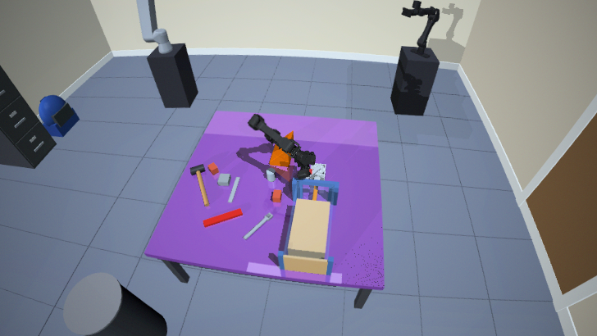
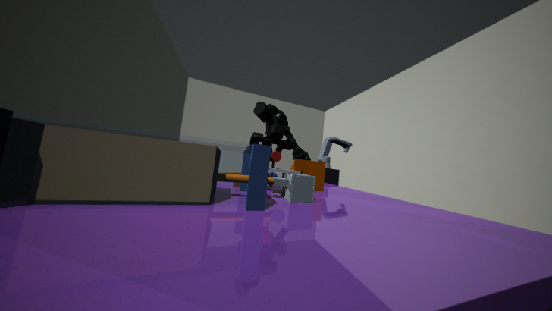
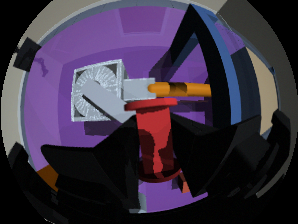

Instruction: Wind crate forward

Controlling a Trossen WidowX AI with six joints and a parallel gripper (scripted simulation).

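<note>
Hammer and red bar lie on the left in the top view, then a wrench. Further right, the gripper pinches the red grip of the winch handle. Beside it, the crate sits flat, short of the blue frame, an orange strap running toward the winch.

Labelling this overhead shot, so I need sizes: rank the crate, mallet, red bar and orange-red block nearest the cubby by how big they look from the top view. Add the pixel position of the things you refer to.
1. Crate [image 1: 309, 225] [image 2: 127, 166]
2. Mallet [image 1: 202, 187] and red bar [image 1: 223, 217]: too close to rank
3. Orange-red block [image 1: 276, 195]
</note>
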